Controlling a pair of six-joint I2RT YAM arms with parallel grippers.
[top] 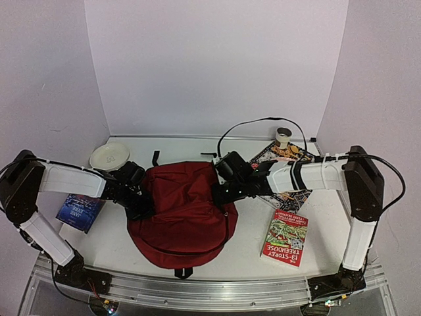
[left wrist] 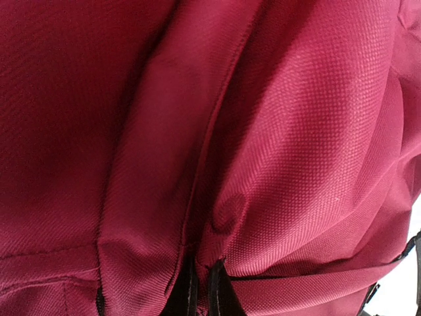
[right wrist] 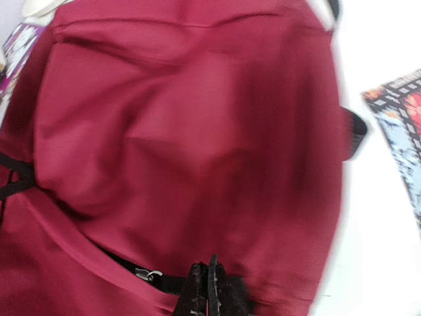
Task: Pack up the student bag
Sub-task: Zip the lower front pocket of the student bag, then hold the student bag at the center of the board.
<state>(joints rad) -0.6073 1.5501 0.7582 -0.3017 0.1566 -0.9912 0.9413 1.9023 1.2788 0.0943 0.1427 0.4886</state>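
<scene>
The left pincer, at the bottom middle of its wrist view, has its jaws together on a ridge of red cloth, so it looks clamped on the student bag. The right pincer is closed too, its tips meeting at a black zip strip just right of the zip pull. Whether it grips cloth or only presses on it I cannot tell.

The bag lies slumped in the lower middle of the top view, between both arms, and no open mouth shows. A thin pinch of fabric may slip under a pull. If both arms tug, the whole bag could slide instead of opening and push the Treehouse book at lower right or the blue book at the left edge. Farther back, a swinging forearm could knock the plate at upper left or the cup at upper right.
</scene>
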